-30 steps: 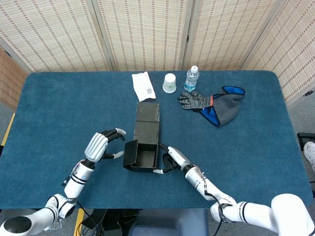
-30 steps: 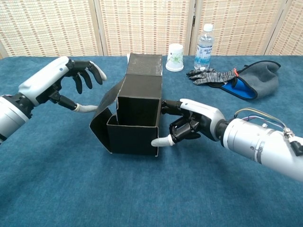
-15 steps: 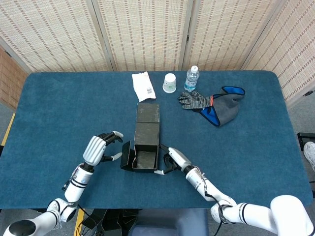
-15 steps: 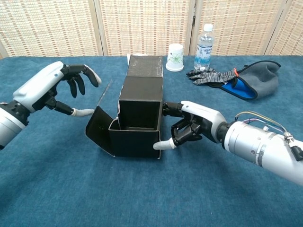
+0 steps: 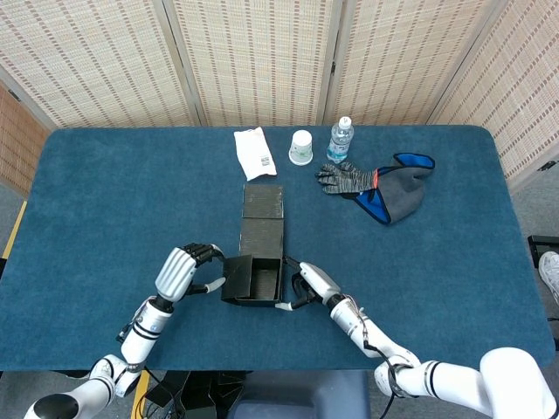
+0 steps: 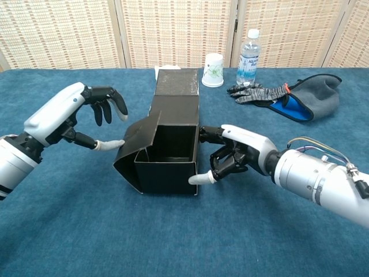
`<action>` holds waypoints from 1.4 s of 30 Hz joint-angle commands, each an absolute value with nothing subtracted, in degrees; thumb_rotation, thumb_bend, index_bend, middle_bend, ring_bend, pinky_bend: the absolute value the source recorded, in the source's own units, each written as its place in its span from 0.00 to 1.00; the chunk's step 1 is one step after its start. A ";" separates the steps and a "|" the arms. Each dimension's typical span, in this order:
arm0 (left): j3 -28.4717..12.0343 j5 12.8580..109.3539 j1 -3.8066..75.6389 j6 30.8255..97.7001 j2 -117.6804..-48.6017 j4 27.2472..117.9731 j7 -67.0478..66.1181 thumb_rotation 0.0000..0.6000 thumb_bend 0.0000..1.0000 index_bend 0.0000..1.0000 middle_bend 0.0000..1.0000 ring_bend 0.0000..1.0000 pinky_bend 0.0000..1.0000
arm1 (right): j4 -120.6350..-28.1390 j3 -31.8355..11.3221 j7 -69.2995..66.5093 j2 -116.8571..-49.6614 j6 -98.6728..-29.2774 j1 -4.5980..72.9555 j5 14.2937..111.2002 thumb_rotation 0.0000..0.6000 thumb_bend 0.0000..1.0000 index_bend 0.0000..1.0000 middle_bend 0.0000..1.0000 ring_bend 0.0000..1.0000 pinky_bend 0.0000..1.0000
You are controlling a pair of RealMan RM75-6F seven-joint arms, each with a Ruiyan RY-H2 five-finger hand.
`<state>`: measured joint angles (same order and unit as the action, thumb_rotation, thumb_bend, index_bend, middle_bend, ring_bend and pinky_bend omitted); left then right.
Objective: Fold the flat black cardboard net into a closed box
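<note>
Box interior floor is hardly resolved in the head view; right hand (image 6: 239, 157) contact with the wall is partly masked by curled fingers (image 6: 203, 178). Against the earlier frame, the left flap is folded further inward. Black box (image 6: 167, 150) is stood open-topped, mid-bench (image 5: 105, 201). Left hand (image 6: 72, 112) fingers are spread, thumb tip touching the flap; nothing is gripped.

Black cardboard box (image 6: 173, 138), matte, on dark teal-blue table (image 5: 105, 192). Both hands white-shelled with black fingers, pale tips: left hand (image 6: 78, 112), right hand (image 6: 236, 156). White cup (image 5: 300, 147) with faint green print, clear bottle (image 5: 340, 140) with white cap and blue label, white packet (image 5: 254, 152), grey-black speckled glove (image 5: 346, 179), grey cloth (image 5: 397, 194) with bright blue lining. Beige woven screens (image 5: 262, 52) behind.
</note>
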<state>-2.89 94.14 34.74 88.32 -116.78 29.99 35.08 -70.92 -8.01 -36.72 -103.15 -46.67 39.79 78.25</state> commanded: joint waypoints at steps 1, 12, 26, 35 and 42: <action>-2.42 94.57 34.88 89.01 -117.96 28.25 35.75 1.00 0.05 0.44 0.48 0.53 0.56 | -70.67 -7.75 -36.10 -103.23 -46.74 39.82 78.62 1.00 0.36 0.28 0.34 0.75 1.00; 0.27 97.18 36.20 90.82 -118.62 24.70 38.61 1.00 0.05 0.52 0.48 0.56 0.56 | -70.04 -7.51 -34.77 -103.66 -47.00 39.45 78.62 1.00 0.36 0.28 0.33 0.75 1.00; 3.55 99.59 38.54 88.26 -115.93 24.59 37.41 1.00 0.05 0.50 0.46 0.57 0.56 | -69.92 -7.58 -34.58 -103.74 -46.72 39.25 78.57 1.00 0.36 0.28 0.33 0.75 1.00; 6.42 101.81 40.22 84.80 -110.46 30.35 31.96 1.00 0.16 0.43 0.36 0.54 0.56 | -69.49 -7.62 -34.74 -103.91 -46.30 39.40 78.70 1.00 0.36 0.28 0.33 0.75 1.00; 7.80 103.12 41.94 82.05 -106.48 35.86 29.00 1.00 0.32 0.39 0.32 0.52 0.56 | -69.02 -7.69 -34.69 -103.99 -46.06 39.39 78.56 1.00 0.36 0.28 0.33 0.75 1.00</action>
